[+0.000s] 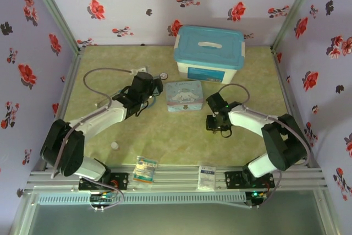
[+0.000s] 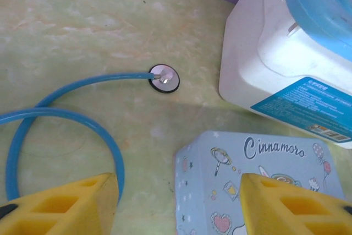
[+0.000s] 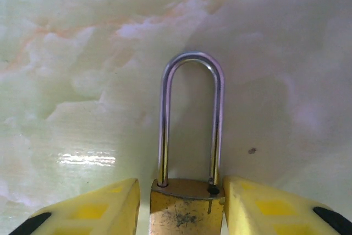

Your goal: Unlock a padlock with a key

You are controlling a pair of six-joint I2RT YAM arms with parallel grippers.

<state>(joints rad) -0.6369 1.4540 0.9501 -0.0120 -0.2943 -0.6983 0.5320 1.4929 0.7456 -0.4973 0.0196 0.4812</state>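
Yellow fingers (image 3: 93,210) of the right gripper (image 3: 181,205) are closest in the right wrist view, one on each side of the tiny brass-gold padlock (image 3: 186,214). They are opening around its body, and a thin dark slit shows on one side. The thin silver shackle points away from the wrist toward the pale green marbled table (image 3: 82,53). Both of its legs sit in the body, so I judge it locked. Letting go of the body probably leaves the keyhole end free for a key.

From the left wrist, the left gripper (image 2: 179,213) has its yellow fingers wide apart with nothing between them. It hangs above a corner of the light-blue cartoon tin (image 2: 258,174). Beyond lie the round silver stethoscope head (image 2: 164,78) on its blue tube (image 2: 66,111) and the white storage box with a blue lid (image 2: 275,64). Empty jaws suggest the key is not yet taken.

From above, the right arm is letting go of the padlock right of the table's middle, near the tin. The left gripper is at the tin's other side, toward the far edge — the two are apart, so they must meet for the unlocking. A small pale round disc (image 1: 114,146) lies toward the near left corner.
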